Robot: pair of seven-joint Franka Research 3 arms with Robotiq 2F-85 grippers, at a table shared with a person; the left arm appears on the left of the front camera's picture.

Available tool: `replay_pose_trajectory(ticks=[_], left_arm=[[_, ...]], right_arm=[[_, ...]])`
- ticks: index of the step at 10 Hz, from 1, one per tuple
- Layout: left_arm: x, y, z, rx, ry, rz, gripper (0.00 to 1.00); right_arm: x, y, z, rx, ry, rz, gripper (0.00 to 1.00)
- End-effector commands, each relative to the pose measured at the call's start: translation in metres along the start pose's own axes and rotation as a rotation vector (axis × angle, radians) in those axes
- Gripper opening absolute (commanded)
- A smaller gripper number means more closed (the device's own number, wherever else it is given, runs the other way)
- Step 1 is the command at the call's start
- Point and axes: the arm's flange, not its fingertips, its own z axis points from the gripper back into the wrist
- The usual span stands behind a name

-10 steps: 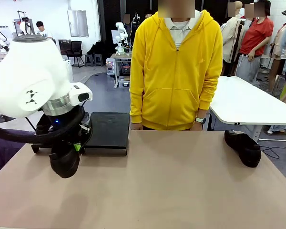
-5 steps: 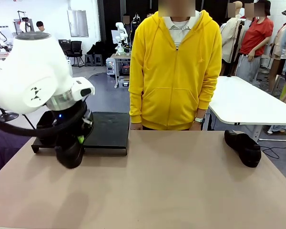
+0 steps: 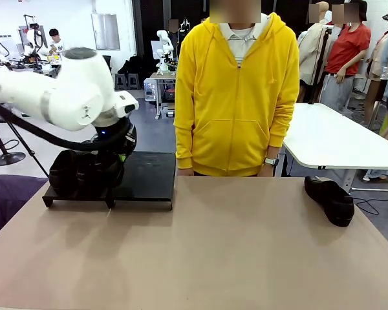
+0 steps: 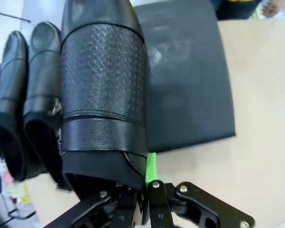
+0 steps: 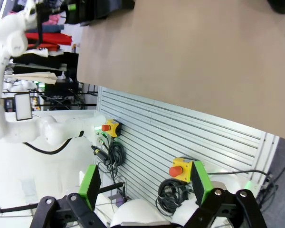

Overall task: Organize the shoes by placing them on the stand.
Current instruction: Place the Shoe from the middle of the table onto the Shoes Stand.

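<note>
My left gripper (image 3: 114, 157) is shut on the heel end of a black shoe (image 4: 104, 80) and holds it over the left panel of the stand (image 3: 149, 175), toe pointing away. In the left wrist view, two more shoes (image 4: 31, 90) lie side by side on the stand just left of the held one, and the stand's right panel (image 4: 190, 80) is bare. Another shoe (image 3: 330, 200) lies on the table near its far right edge. My right gripper (image 5: 145, 183) is open with nothing between its green pads, off the table's near side.
A person in a yellow hoodie (image 3: 239, 90) stands at the far edge, hands resting near the table edge (image 3: 269, 169). The tan tabletop (image 3: 213, 245) stretches between the stand and the lone shoe. A white table (image 3: 336, 139) stands behind on the right.
My left arm carried the shoe away from the near left of the table to the stand's left panel, beside the shoes lying there. The right-side shoe stayed put.
</note>
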Motion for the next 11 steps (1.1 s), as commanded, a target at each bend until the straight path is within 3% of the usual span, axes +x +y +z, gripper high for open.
replay_pose_trajectory(ticks=[1, 5, 11], left_arm=[[0.031, -0.029, -0.026, 0.069, 0.031, 0.069, 0.00], [0.045, -0.035, -0.062, 0.105, 0.069, 0.100, 0.00], [0.048, -0.037, -0.071, 0.154, 0.079, 0.088, 0.00]], right_arm=[[0.001, 0.002, 0.002, 0.018, -0.008, 0.016, 1.00], [0.001, 0.002, 0.002, 0.018, -0.008, 0.016, 1.00], [0.001, 0.002, 0.002, 0.018, -0.008, 0.016, 1.00]])
